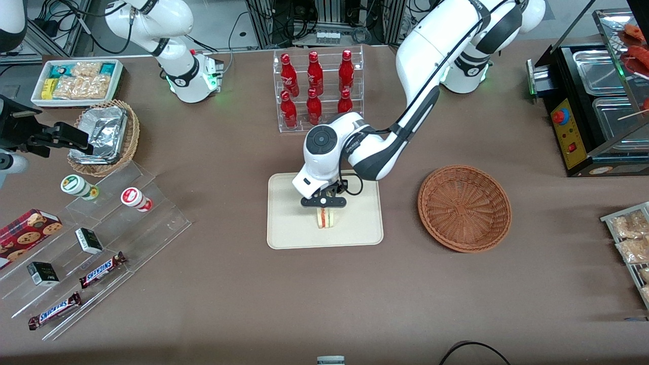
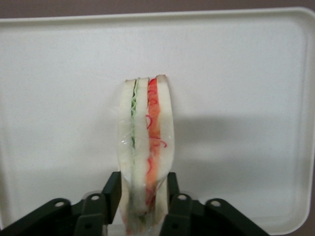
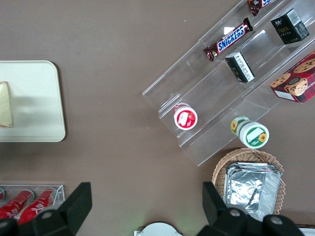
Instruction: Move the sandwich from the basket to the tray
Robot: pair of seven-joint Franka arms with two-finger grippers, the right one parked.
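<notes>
The sandwich [image 1: 326, 218] is a white-bread wedge with red-orange and green filling on its cut edge. It stands on edge over the middle of the cream-white tray [image 1: 294, 233]. My left gripper [image 1: 324, 209] is directly above it, shut on the sandwich [image 2: 146, 142], with a black finger [image 2: 112, 189] pressed against each bread face. The tray [image 2: 246, 73] fills the left wrist view under the sandwich. The reddish-brown wicker basket [image 1: 464, 208] sits empty beside the tray, toward the working arm's end of the table. The right wrist view shows the tray's end [image 3: 34, 98] and a corner of the sandwich [image 3: 5, 105].
A clear rack of red bottles [image 1: 317, 88] stands farther from the front camera than the tray. Clear acrylic steps [image 1: 101, 238] with snacks, a foil-filled wicker basket [image 1: 104, 137] and a white snack bin [image 1: 76, 81] lie toward the parked arm's end. A black appliance [image 1: 593, 111] stands at the working arm's end.
</notes>
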